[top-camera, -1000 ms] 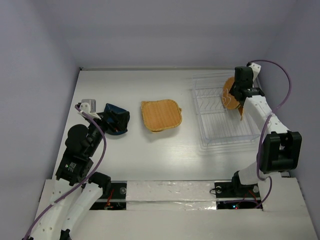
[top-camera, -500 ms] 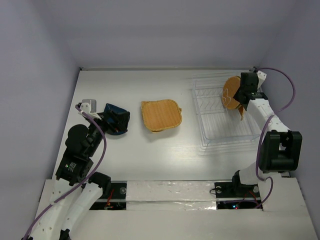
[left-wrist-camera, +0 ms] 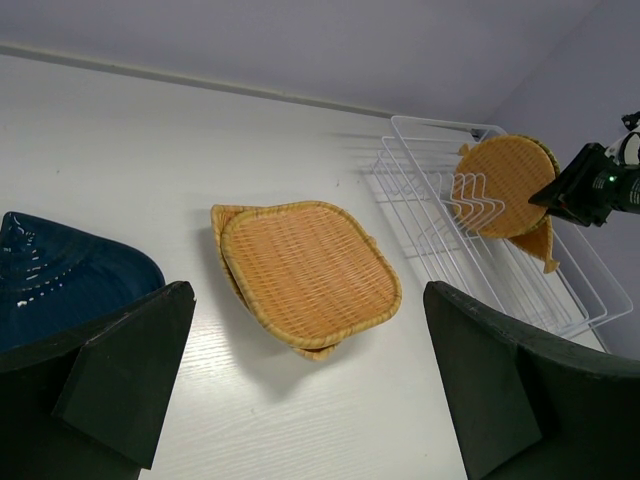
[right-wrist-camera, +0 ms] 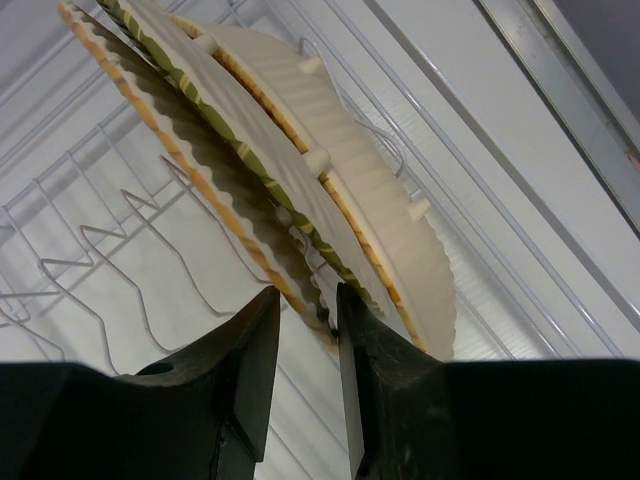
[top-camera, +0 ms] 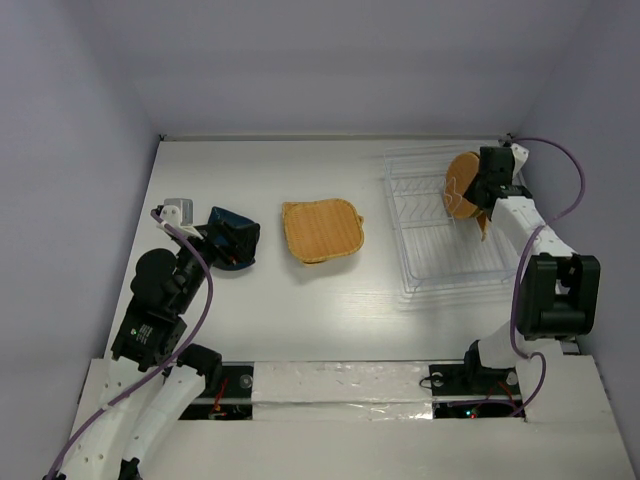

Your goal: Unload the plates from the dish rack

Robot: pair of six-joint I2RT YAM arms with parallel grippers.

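Several plates (top-camera: pixel 461 185) stand upright in the clear dish rack (top-camera: pixel 440 272) at the right. My right gripper (top-camera: pixel 480 197) is at their right side, open a little. In the right wrist view its jaws (right-wrist-camera: pixel 308 330) straddle the lower rim of the front scalloped plate (right-wrist-camera: pixel 195 165), with a gap on the left; two more plates (right-wrist-camera: pixel 375 215) lean behind it. Two woven rounded-square plates (top-camera: pixel 321 231) lie stacked at the table's middle. A dark blue plate (left-wrist-camera: pixel 60 272) lies at the left, under my left gripper (left-wrist-camera: pixel 310 400), which is wide open and holds nothing.
The rack's white wire slots (right-wrist-camera: pixel 95 245) in front of the plates hold nothing. The back wall runs close behind the rack (left-wrist-camera: pixel 430 135), and the right wall stands just beyond my right arm (top-camera: pixel 530 235).
My right gripper has shifted a little toward the front right beside the racked plates. The plates stay in the rack. The left arm has not moved.
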